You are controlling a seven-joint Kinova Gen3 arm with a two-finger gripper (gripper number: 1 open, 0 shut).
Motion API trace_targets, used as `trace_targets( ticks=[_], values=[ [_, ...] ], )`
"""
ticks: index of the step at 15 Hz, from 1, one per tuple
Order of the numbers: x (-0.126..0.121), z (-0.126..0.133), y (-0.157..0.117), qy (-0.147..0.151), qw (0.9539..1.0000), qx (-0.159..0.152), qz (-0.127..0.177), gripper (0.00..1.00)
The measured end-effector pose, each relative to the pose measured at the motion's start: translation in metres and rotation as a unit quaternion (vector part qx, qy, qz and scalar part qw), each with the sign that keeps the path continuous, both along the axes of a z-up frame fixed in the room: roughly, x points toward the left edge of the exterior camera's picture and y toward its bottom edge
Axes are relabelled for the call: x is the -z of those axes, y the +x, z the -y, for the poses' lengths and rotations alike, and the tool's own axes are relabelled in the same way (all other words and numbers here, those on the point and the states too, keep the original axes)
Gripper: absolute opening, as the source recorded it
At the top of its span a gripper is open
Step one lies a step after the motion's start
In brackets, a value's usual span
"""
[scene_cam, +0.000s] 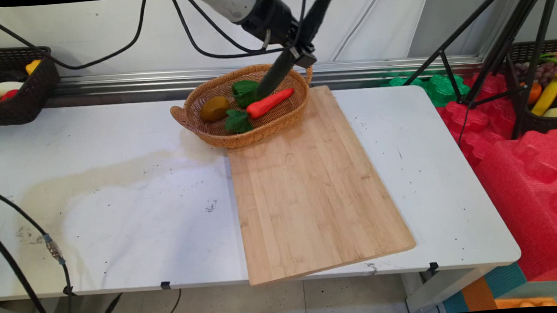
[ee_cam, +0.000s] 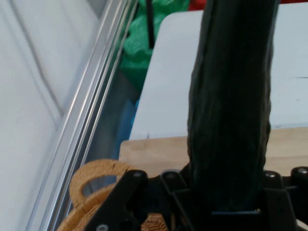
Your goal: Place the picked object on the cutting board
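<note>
Cucumber [ee_cam: 231,110] held over the basket [scene_cam: 209,136]

Gripper [scene_cam: 296,54] jaws pinch the middle of the long dark cucumber (probably stiff, light, maybe slippery); holding near its middle looks steadier.

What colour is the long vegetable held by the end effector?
Very dark green, nearly black cucumber; the hand view shows it best.

Bright, even light; soft shadows (hand view blurred)

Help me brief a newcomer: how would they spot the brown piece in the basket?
Find the wicker basket at the far end of the wooden cutting board. At the basket's left end lies the kiwi, beside green leafy pieces. It is the only brown, rounded item there; the carrot is orange and long.
</note>
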State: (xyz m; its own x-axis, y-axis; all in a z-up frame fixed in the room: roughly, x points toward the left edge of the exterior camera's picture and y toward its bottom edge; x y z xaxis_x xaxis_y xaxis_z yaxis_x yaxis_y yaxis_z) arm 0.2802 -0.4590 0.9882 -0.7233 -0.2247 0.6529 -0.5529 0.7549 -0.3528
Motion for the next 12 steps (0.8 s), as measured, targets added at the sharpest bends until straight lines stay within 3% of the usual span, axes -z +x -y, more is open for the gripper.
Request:
trace_targets(
  ticks=[6, 12],
  values=[
    [-0.011, -0.044, -0.039, -0.023, 0.9958, 0.074, 0.049, 0.0],
    [0.006, -0.081, -0.076, -0.009, 0.9875, 0.13, 0.089, 0.0]
  ],
)
